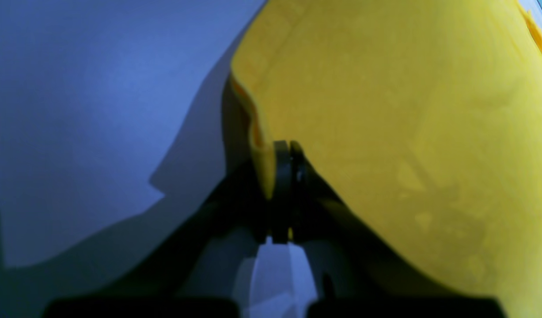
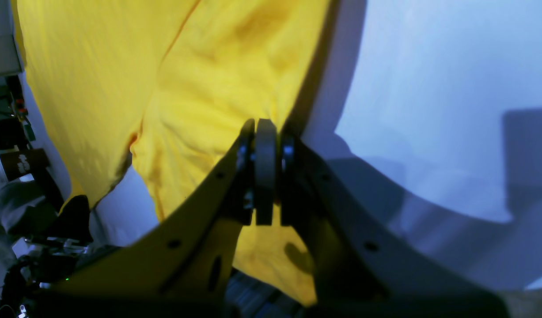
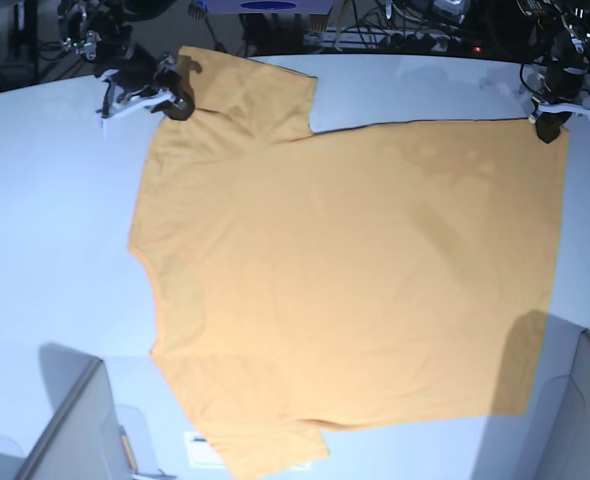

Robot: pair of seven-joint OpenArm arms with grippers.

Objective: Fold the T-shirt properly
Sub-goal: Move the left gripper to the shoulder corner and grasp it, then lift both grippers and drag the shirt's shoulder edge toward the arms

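Observation:
The orange-yellow T-shirt (image 3: 355, 270) lies spread flat on the white table (image 3: 55, 220), with its sleeves toward the left side of the base view. At the shirt's far right corner, my left gripper (image 3: 549, 128) is shut on the cloth's edge. The left wrist view shows its fingers pressed together (image 1: 289, 176) with the T-shirt (image 1: 407, 110) pinched between them. My right gripper (image 3: 175, 105) sits at the far left sleeve and shoulder. In the right wrist view it is shut (image 2: 264, 172) on a fold of the T-shirt (image 2: 209, 79). The neckline tag and any black marks are hidden.
Cables and electronics (image 3: 395, 30) line the table's far edge. Grey panels stand at the near left (image 3: 75, 430) and near right (image 3: 585, 410) corners. A small white label (image 3: 200, 447) lies by the shirt's near edge.

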